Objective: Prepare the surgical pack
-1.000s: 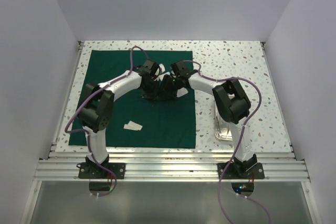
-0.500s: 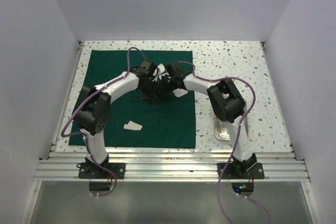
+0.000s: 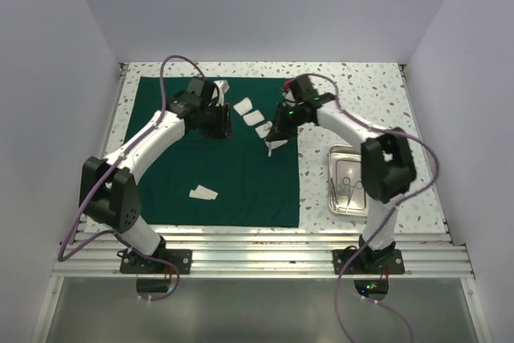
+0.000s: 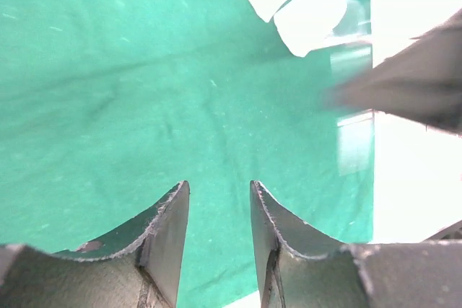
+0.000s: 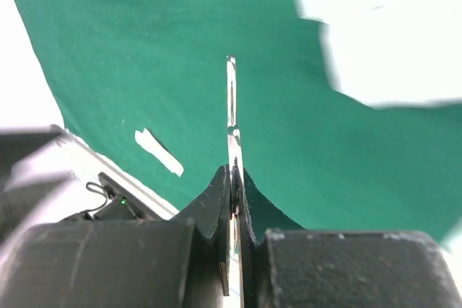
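Observation:
The dark green cloth (image 3: 185,158) lies spread flat on the table. Four white gauze squares (image 3: 254,116) lie in a row on its upper right part, and another gauze piece (image 3: 203,193) lies near the front. My right gripper (image 3: 279,124) is shut on a silvery scissor-like instrument (image 5: 231,106), held above the cloth's right edge with its tip (image 3: 271,149) pointing down. My left gripper (image 4: 216,189) is open and empty above the cloth, left of the gauze row (image 4: 310,12). The small steel tray (image 3: 334,198) with more instruments stands on the right.
The speckled table (image 3: 361,94) has raised rails along its sides and white walls around it. The tray stands close to the right arm's elbow (image 3: 389,168). The right gripper shows blurred at the right of the left wrist view (image 4: 411,91).
The two grippers were close together over the cloth's middle. They have moved apart and back, uncovering the gauze row. The right gripper now holds the instrument near the cloth's right edge.

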You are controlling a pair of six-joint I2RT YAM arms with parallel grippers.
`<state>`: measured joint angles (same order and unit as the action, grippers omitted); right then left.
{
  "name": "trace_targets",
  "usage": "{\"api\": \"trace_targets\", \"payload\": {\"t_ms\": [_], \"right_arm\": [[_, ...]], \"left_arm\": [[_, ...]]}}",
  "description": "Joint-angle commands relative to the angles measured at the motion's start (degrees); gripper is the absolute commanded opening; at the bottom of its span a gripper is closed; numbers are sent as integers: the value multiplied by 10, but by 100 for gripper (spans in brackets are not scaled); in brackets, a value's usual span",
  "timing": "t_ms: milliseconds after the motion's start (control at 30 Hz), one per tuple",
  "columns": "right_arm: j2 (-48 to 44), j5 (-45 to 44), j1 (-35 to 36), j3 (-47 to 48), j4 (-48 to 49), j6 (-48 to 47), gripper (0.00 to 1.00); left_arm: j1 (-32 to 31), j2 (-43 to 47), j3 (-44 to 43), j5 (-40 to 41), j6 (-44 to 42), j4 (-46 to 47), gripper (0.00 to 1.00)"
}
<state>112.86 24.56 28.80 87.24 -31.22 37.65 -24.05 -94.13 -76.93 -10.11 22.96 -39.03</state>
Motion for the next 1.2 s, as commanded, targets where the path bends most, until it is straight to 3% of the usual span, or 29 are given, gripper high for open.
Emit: {"api": "trace_targets", "payload": {"t_ms": [0,167,367,567,1167], "right_arm": [[-148,-31,-111,-84,-80,-88,0],[-232,-48,-246,-159,-160,-198,0],[-273,-129,-308,-212,-206,-241,0],[-251,-159,-325,-245,-200,-252,0],[-186,-79,-334,-278,-219,-255,0]], "left_arm": [[23,38,31,-20,-18,18,43],[35,56,75,-45,-17,48,42],[42,49,87,-62,-19,56,42],[44,45,88,-62,-30,45,42],[45,20,80,-69,-38,40,42]]}}
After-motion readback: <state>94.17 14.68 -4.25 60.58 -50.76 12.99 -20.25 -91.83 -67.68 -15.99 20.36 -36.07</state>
